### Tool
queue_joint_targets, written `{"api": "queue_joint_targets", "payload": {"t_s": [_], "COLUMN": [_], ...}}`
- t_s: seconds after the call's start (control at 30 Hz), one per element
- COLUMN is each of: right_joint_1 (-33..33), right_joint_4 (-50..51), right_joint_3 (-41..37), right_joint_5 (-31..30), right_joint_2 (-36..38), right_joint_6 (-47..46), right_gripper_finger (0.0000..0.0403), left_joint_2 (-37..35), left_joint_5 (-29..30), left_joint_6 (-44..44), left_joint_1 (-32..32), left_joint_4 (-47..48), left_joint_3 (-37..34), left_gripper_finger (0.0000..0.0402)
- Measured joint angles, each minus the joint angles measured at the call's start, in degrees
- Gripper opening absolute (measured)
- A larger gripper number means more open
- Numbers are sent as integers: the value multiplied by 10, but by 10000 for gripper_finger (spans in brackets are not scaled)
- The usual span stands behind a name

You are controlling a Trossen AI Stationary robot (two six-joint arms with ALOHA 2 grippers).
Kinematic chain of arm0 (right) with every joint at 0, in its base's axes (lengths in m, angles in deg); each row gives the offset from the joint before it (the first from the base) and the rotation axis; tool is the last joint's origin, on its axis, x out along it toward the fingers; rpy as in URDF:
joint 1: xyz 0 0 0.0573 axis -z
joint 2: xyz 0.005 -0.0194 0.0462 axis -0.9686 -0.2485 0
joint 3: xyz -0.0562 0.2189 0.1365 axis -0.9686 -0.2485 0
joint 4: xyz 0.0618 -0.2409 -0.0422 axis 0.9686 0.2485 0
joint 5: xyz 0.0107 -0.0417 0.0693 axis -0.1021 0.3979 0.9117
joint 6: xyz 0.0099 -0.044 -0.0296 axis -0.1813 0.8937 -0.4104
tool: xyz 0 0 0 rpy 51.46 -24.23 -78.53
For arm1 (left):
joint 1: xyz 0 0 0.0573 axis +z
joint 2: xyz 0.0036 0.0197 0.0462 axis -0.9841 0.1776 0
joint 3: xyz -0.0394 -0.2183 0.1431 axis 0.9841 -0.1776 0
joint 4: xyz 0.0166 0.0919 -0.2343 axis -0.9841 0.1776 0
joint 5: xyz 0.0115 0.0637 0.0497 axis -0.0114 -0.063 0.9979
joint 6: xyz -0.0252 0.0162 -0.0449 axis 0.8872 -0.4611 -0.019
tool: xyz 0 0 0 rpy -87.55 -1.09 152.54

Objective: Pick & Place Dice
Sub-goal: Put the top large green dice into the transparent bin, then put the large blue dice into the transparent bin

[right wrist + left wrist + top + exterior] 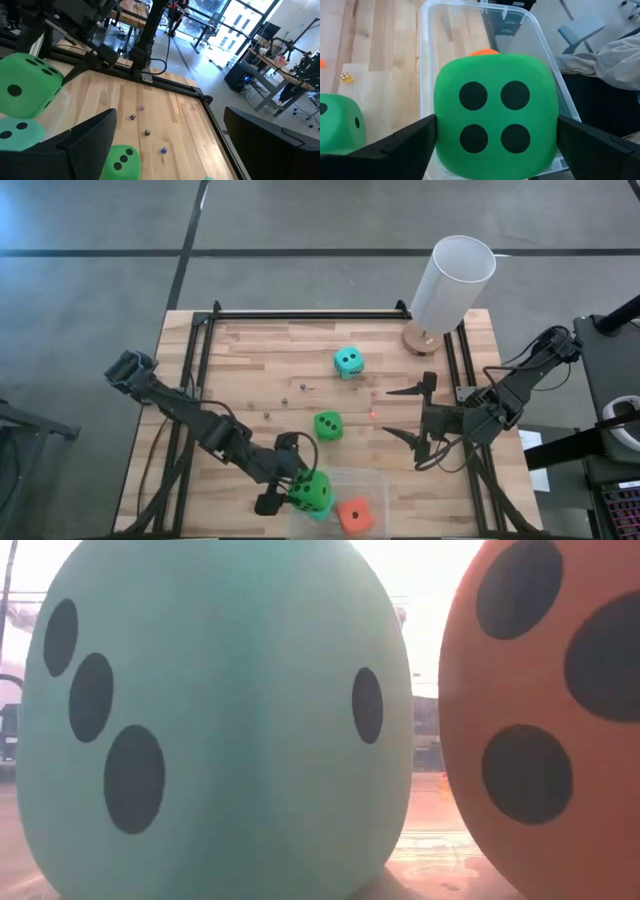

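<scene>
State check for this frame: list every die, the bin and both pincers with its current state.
Left pincer: open around the green die over the clear bin.
Orange die: in the bin.
Second green die: on the table.
Teal die: on the table.
Right pincer: open, empty.

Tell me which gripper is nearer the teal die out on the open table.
Right. The right gripper hangs open just right of the teal die; the left gripper is farther, at the clear bin by the near edge, around a green die.
</scene>
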Motion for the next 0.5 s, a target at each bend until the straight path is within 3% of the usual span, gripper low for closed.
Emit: {"api": "queue_joint_targets", "payload": {"t_s": [0.5], "right_joint_1": [0], "right_joint_4": [0], "right_joint_3": [0], "right_joint_5": [0], "right_joint_2": [0], "right_joint_6": [0], "right_gripper_finger": [366], "left_joint_2": [0], "left_joint_5": [0], "left_joint_6": [-1], "left_joint_1": [0], "left_joint_4": [1], "left_joint_3": [0], "left_gripper_finger": [391]}}
